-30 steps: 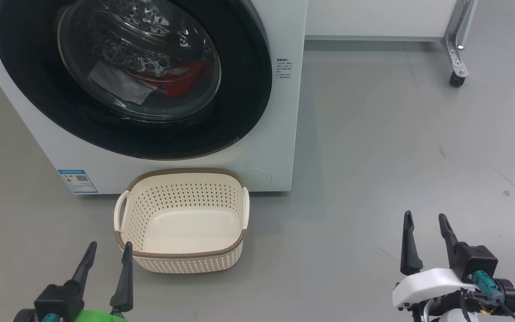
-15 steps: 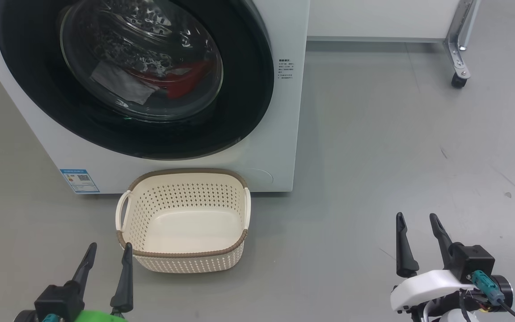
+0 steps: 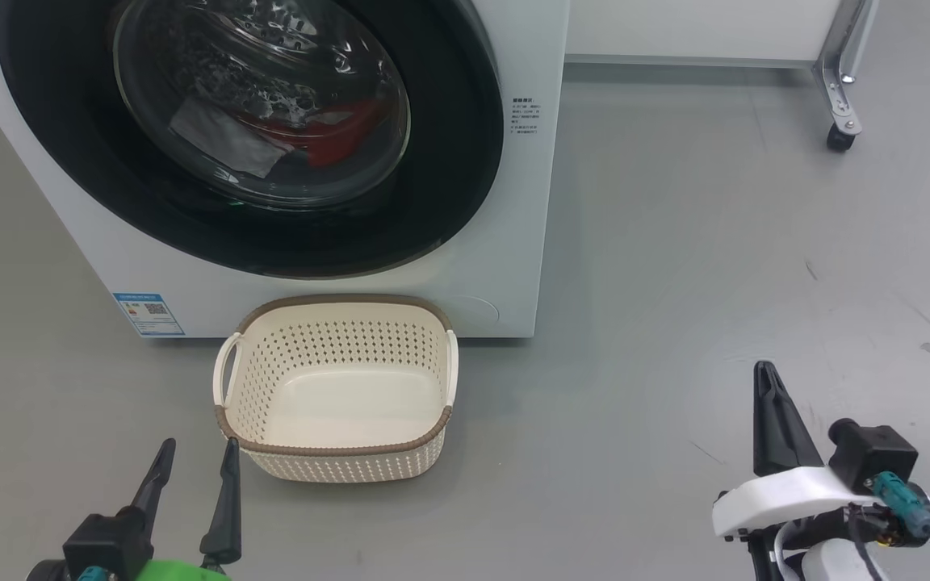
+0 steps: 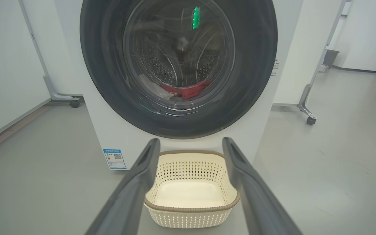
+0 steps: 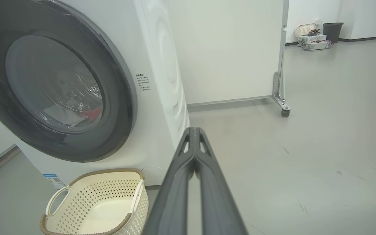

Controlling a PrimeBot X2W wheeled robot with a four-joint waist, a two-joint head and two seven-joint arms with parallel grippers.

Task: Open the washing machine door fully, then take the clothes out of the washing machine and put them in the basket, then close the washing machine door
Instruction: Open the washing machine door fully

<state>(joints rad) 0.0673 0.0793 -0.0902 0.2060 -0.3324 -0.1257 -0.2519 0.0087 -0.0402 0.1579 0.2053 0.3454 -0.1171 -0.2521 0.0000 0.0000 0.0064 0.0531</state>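
Washing machine door (image 3: 453, 161) seen shut upper left, clothes (image 3: 344, 139) spotted behind it. Basket (image 3: 336, 302) parked below. Left gripper (image 3: 197, 442) fingers spread wide lower left; right gripper (image 3: 765, 368) fingers pressed together lower right.

Washing machine door (image 3: 453, 186) shut; red clothes (image 3: 344, 139) behind glass; cream basket (image 3: 336, 470) upright, empty, before washing machine (image 3: 523, 242).
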